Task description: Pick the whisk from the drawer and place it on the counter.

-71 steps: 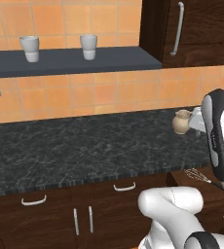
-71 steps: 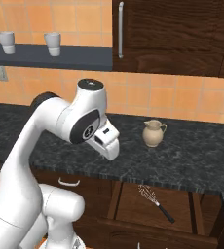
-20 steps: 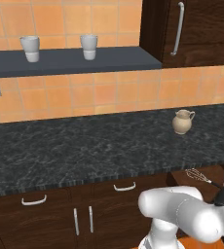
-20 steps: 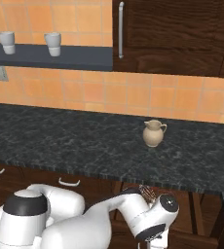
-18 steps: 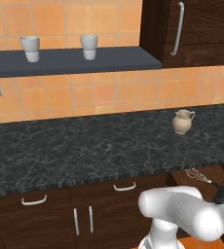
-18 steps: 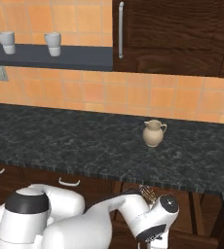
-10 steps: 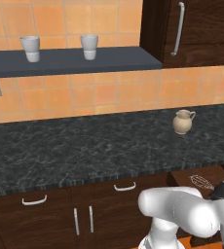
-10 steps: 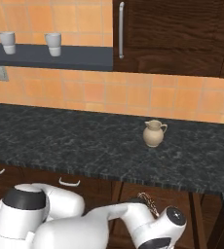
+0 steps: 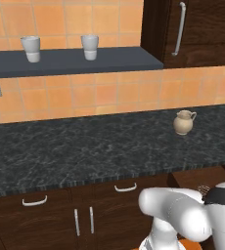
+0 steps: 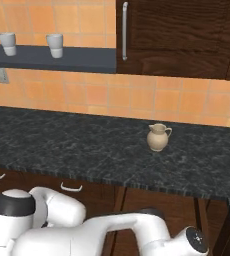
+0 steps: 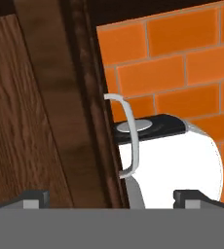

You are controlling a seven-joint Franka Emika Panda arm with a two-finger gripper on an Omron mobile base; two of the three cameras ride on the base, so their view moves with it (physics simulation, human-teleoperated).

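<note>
at the bottom of the hand view, the gripper [image 11: 111,197] shows its two dark finger tips set far apart, jaws fully open, with nothing between them. directly ahead of the tips runs the drawer [image 11: 21,121]: plain wood floor at left, its dark wall and front crossing between the tips. a curved silver handle [image 11: 128,136] projects from that front. a small dark tip at the left edge of the floor cannot be identified. beyond the front lies an orange brick-patterned floor [image 11: 182,63].

outward, the left base view shows the open drawer below the counter edge at lower right, and a small patch of the whisk's [image 9: 203,188] wire head just beside the arm's dark joint; the arm covers the rest. the right base view shows the drawer's wood interior behind the arm.

the counter [image 9: 100,146] runs across both base views, carrying a beige jug [image 9: 183,121] near its right end. above it, a dark grey shelf [image 9: 70,61] bears two cups [image 9: 89,47]. closed drawer fronts [image 9: 129,188] with silver handles sit below the counter.
</note>
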